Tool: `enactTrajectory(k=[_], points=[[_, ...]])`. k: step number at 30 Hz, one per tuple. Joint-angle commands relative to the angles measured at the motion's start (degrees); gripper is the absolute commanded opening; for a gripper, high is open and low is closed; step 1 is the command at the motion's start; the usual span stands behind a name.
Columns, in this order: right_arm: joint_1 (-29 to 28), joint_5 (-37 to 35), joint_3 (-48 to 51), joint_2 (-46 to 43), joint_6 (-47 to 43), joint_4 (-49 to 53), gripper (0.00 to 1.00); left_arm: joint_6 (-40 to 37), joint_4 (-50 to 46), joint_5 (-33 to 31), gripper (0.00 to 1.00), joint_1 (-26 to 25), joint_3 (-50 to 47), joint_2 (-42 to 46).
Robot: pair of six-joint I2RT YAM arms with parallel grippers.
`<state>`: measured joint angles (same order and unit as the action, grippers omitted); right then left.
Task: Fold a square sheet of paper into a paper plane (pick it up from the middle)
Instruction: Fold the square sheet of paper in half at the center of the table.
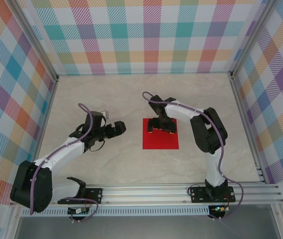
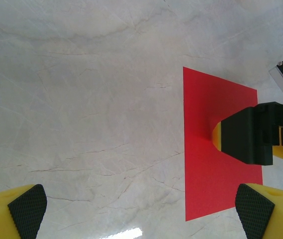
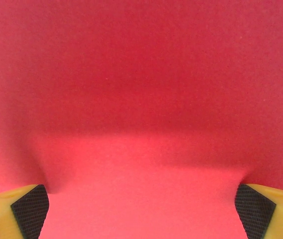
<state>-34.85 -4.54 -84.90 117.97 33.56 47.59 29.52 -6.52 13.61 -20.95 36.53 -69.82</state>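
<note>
Right end effector (image 3: 141, 209) should press lightly and close slowly, so the square sheet of paper (image 1: 161, 142) (flat near the middle of the table (image 1: 106, 94)) buckles into a pinchable ridge. Its jaws stand wide, pads (image 3: 29, 209) touching the sheet, gripping nothing; left end effector (image 2: 141, 209) hovers wide, empty.

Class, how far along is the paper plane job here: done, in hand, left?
Done: nothing folded; the plain red square sheet of paper lies flat on the marble-look table. In hand: the open right claw is down at the sheet; the open left claw hovers beside it. Left: the pickup and every fold.
</note>
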Motion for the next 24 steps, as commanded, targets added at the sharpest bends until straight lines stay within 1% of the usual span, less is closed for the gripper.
enactTrajectory(k=[1, 8, 17, 21, 24], points=[[-0.9, -0.6, -0.5, 3.9, -0.3, 1.4, 1.00, -0.6, -0.5, 1.0, 1.00, -1.1, -0.4, -0.5], [-2.6, -4.6, 0.2, 8.2, 2.2, 4.0, 0.99, -1.0, -0.6, 1.1, 1.00, -1.1, -0.8, -0.5], [-2.7, -2.6, 0.3, 7.8, 1.3, 2.4, 0.91, -1.2, -0.9, 1.4, 1.00, -1.1, -0.6, -0.4], [-2.6, -2.1, 0.1, 4.9, 0.5, 1.6, 0.81, -1.3, -1.2, 1.4, 1.00, -1.1, -0.4, -0.3], [-2.0, -2.2, 0.1, 2.1, 0.9, 1.5, 0.69, -1.3, -1.5, 1.3, 1.00, -1.1, -0.3, -0.1]])
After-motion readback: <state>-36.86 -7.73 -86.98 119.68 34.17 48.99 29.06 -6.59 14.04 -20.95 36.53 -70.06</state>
